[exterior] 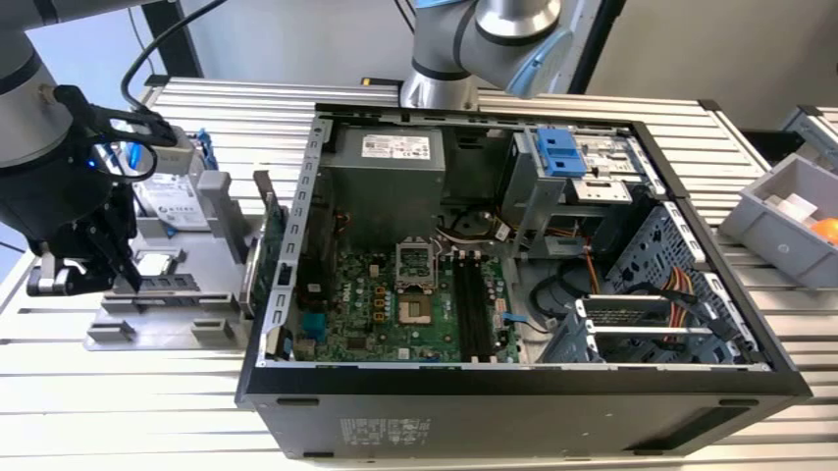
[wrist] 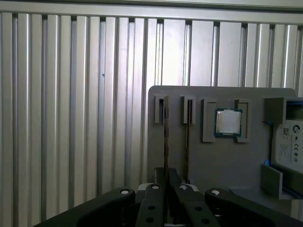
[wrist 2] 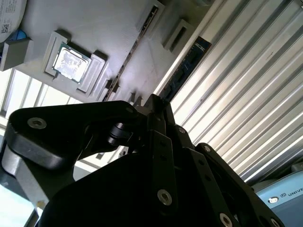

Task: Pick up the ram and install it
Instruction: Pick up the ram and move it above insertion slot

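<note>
The slatted desk (exterior: 235, 108) carries an open computer case (exterior: 524, 402). Beside it, at the exterior view's left, lies a grey holder (wrist: 203, 161) with bare slats beyond its edge. The gripper (wrist: 165, 174) has its fingers narrow, pinching the ram (wrist: 165, 137), which hangs on edge clear of its slot, its near end hidden.

Exterior view: even, bright light, soft shadows inside the computer case (exterior: 524, 381). Second wrist view: hard glare off the table slats (wrist 2: 246, 94); gripper (wrist 2: 156, 101) backlit, near-black. First wrist view dimmer, flat.
</note>
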{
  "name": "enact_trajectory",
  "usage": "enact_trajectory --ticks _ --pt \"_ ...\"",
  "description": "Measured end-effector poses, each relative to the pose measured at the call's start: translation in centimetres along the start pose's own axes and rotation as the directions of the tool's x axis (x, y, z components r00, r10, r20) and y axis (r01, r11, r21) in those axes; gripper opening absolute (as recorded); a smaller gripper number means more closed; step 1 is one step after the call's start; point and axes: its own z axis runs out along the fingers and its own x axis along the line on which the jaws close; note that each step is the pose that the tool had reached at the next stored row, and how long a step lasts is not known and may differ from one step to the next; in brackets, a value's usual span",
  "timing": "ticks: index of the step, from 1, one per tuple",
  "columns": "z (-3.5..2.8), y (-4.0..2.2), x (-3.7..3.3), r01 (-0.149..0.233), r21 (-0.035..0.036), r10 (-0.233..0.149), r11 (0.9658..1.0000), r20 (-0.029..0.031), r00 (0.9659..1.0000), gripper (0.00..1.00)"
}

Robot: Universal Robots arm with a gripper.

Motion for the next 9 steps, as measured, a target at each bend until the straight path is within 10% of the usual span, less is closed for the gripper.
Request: enact_trajectory --ticks 9 --pt "0.0 0.0 0.0 0.0 0.0021 0.0 1.0 -0.0002 1.0 0.0"
